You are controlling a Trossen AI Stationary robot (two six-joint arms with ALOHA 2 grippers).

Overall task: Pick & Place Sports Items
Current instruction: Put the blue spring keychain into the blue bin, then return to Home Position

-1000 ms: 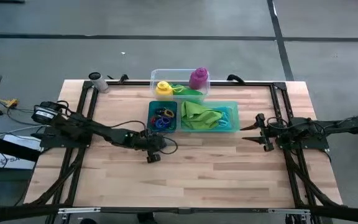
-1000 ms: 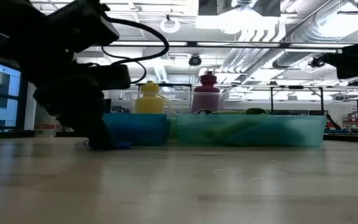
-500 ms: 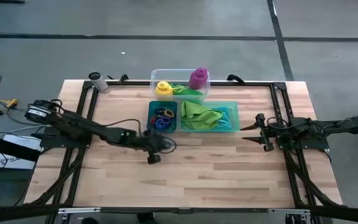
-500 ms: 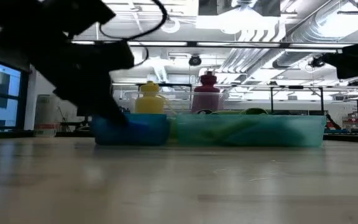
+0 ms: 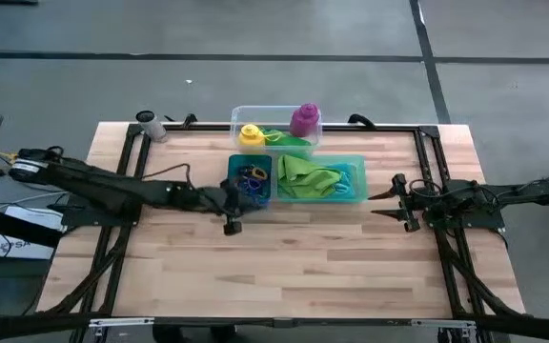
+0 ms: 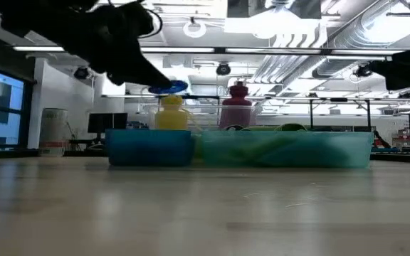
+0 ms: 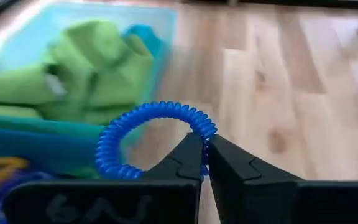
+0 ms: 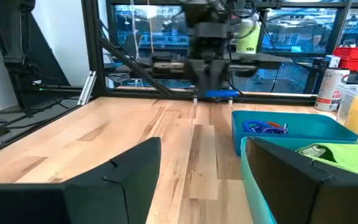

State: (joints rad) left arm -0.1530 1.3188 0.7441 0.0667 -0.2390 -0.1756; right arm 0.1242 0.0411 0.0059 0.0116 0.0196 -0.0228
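Left hand (image 7: pixel 204 163) pinching a blue coiled ring (image 7: pixel 148 140) between closed fingertips — clamped on its rim, the loop standing out to one side. Hanging above the worktop (image 5: pixel 303 257) at the near left corner of the teal two-part tray (image 5: pixel 355 195), ring (image 6: pixel 168 87) lifted well clear of the tray's rim in the low view. Reaching in from the left side, arm stretched low across the boards.

Lying in the tray's smaller left compartment: a heap of tiny rings (image 5: pixel 249 181) in blue, red and dark colours. Filling the larger right compartment: lime-green and teal soft cloths (image 5: pixel 313 175), bunched and folded.

Standing just behind the tray, touching or nearly touching it — a clear plastic tub (image 5: pixel 276 143), holding the small yellow bottle (image 5: pixel 250 135) at its left end and the small purple bottle (image 5: pixel 304 119) at its right, both upright, with a bit of green cloth between them.

Right hand (image 5: pixel 381 204) waiting over the right part of the worktop, fingertips close beside the tray's right edge, fingers spread partway and holding nothing, pointing toward the tray.

Resting at the far left corner of the worktop: a small pale canister (image 5: pixel 149 124).
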